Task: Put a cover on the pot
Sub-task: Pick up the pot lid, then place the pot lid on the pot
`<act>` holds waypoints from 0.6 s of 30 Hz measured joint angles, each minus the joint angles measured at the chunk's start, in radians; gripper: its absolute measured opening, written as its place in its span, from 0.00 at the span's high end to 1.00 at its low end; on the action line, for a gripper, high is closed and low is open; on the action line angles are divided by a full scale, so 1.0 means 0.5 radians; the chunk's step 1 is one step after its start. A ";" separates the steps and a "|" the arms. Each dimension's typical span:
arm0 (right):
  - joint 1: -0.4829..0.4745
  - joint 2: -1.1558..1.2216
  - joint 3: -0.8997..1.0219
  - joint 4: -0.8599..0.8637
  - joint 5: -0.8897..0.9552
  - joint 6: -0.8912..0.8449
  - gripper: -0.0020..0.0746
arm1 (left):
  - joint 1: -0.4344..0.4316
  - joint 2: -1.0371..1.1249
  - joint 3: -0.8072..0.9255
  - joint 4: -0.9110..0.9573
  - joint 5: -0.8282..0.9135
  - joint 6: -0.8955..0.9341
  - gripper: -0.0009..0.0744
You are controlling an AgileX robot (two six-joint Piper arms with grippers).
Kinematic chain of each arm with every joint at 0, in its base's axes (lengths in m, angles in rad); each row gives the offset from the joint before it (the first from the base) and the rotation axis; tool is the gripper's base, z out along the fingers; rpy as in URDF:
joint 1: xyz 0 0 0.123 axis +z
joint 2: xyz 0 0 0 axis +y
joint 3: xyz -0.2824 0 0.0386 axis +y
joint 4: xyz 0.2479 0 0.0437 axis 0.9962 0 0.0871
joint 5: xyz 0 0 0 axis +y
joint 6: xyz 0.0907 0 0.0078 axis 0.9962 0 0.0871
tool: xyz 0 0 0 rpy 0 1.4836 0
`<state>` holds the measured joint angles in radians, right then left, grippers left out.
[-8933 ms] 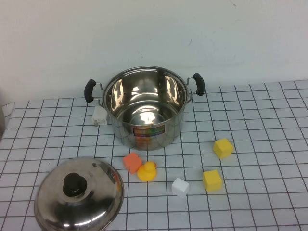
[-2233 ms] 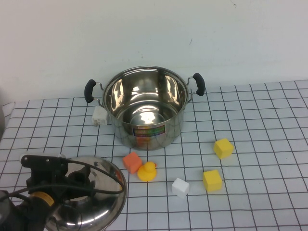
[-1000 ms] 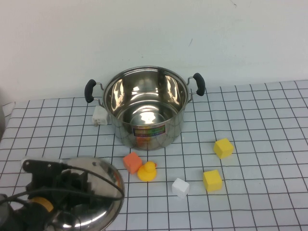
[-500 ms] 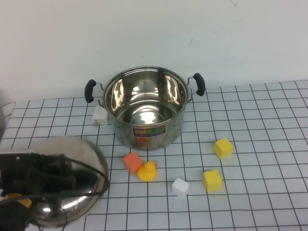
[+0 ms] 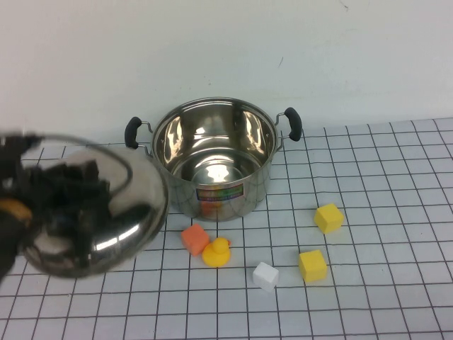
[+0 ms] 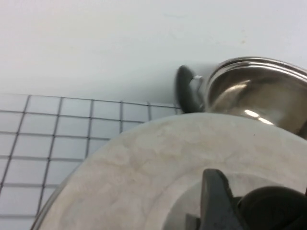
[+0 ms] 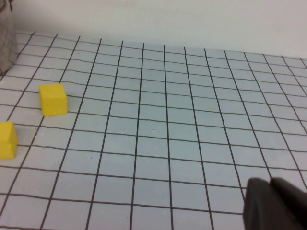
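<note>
Desk [image 5: 396, 297], gridded white, carries all items. Pot [image 5: 212, 159] stands uncovered at 12 o'clock, back of desk near the wall, label facing front. Lid [image 5: 106, 212] is lifted and tilted at the pot's 8 o'clock, rim overlapping the pot's left side in high view. Left gripper [image 5: 60, 195] sits on top of the lid, jaws clenched on its black knob [image 6: 273, 211]. Right gripper [image 7: 276, 203] is low at the desk's right side; only a dark tip shows, jaws shut on nothing. Two yellow cubes [image 5: 328, 217] lie at the pot's 4 o'clock; orange cube [image 5: 194, 239], duck [image 5: 216, 252], white cube [image 5: 265, 275] at its 6 o'clock.
</note>
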<state>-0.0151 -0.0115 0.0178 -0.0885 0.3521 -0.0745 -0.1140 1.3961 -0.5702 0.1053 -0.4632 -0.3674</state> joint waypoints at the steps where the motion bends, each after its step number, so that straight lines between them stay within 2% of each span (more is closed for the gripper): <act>1: 0.000 0.000 0.000 0.000 0.000 0.000 0.96 | 0.000 -0.005 -0.106 0.079 0.110 -0.100 0.56; 4: 0.000 0.000 0.000 0.000 0.000 0.000 0.96 | 0.000 0.008 -0.376 0.360 0.303 -0.403 0.56; 11: 0.000 0.000 0.000 0.000 0.000 0.000 0.96 | -0.052 0.335 -0.946 1.037 0.331 -1.119 0.56; 18: 0.000 0.000 0.000 0.000 0.000 0.000 0.96 | -0.271 0.761 -1.469 1.533 0.515 -1.324 0.56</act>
<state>-0.0151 -0.0115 0.0178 -0.0885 0.3521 -0.0745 -0.2493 1.7767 -1.3046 0.8717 -0.2056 -1.0291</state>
